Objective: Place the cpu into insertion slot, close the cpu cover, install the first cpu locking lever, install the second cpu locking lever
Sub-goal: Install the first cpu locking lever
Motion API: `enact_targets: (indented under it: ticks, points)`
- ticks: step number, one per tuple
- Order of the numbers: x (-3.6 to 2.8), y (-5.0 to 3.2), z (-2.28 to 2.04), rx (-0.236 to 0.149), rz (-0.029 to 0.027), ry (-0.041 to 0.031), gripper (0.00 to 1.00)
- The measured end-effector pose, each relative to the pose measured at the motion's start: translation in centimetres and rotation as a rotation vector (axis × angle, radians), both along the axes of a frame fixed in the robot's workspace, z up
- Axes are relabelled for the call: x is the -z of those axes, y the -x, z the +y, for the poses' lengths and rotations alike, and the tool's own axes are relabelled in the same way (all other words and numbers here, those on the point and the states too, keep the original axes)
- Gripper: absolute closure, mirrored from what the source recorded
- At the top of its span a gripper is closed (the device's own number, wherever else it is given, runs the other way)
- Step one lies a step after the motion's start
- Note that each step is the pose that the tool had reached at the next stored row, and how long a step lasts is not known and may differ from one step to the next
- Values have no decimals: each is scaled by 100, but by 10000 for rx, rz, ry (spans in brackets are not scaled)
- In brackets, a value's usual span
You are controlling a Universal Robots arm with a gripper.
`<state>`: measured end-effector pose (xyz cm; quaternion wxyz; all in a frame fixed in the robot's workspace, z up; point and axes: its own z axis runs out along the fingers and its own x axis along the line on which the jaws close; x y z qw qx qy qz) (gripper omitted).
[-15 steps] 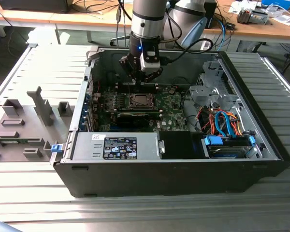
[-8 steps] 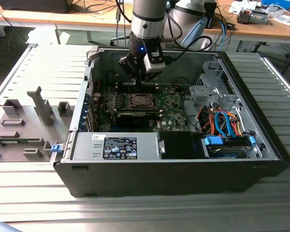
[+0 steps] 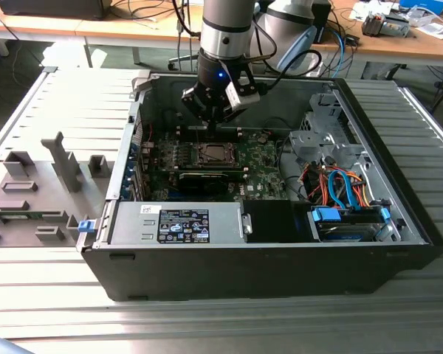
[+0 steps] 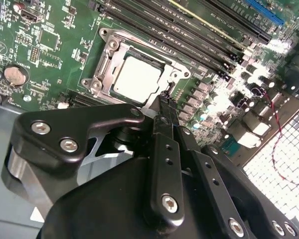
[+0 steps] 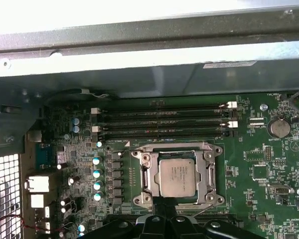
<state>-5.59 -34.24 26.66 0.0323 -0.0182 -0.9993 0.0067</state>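
In the exterior view, a grey fixture tray (image 3: 29, 195) lay at the view's left on the ribbed metal table (image 3: 207, 324). Just beside it stood the open black case (image 3: 280, 273), with a labelled silver box (image 3: 179, 223) along its near wall. The green board (image 3: 258, 166) lay flat on the case floor. The arm (image 3: 225, 29) came down from above, and the gripper (image 3: 210, 122) hung low over the board, right at the far edge of the slot. Blue and orange cables (image 3: 340, 188) and a blue-edged drive (image 3: 347, 221) filled the case's end at the view's right.

In the first wrist view, capacitors (image 5: 96, 173) ran down one side of the socket and black memory slots (image 5: 164, 122) lay beyond it. The slot (image 5: 217, 149) sat in the middle of the board with the cpu (image 5: 177, 178) seated flat inside it. The cover (image 5: 150, 180) lay down over the chip, its silver frame ringing the grey top. A coin battery (image 5: 279, 128) sat well apart.

In the second wrist view, the cpu (image 4: 137, 79) showed through the cover's (image 4: 120, 54) cut-out. The gripper (image 4: 163, 102) had its black fingers (image 4: 164, 149) clenched, tips pressed together and empty as far as could be seen, touching or just above the socket's edge beside the chip. Whether the locking levers were latched could not be told.
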Motion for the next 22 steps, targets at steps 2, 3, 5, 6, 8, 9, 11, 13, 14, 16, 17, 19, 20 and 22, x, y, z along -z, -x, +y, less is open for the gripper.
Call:
enact_targets:
  ticks: [2,3,5,6,8,9,11,13,14,16,17,19,20,22]
  points:
    - [0,0,0,-11,0,-1,89]
    - [1,-1,-1,-12,-1,-2,89]
    - [0,0,-5,-11,-1,-3,89]
    - [0,-1,-6,-11,-1,-3,89]
    - [0,0,-8,-11,0,-3,89]
    - [0,0,-8,-11,0,-3,89]
    - [0,3,-9,-12,0,-3,89]
    - [0,14,-9,-11,-1,-3,89]
    - [0,21,-9,-11,-2,-4,89]
    - [0,31,-9,-11,-3,-4,89]
    - [0,36,-9,-11,-2,-4,89]
    - [0,45,-9,-11,-3,-10,89]
    - [0,50,-9,-11,-3,-11,89]
    - [1,58,-9,-11,-4,-14,89]
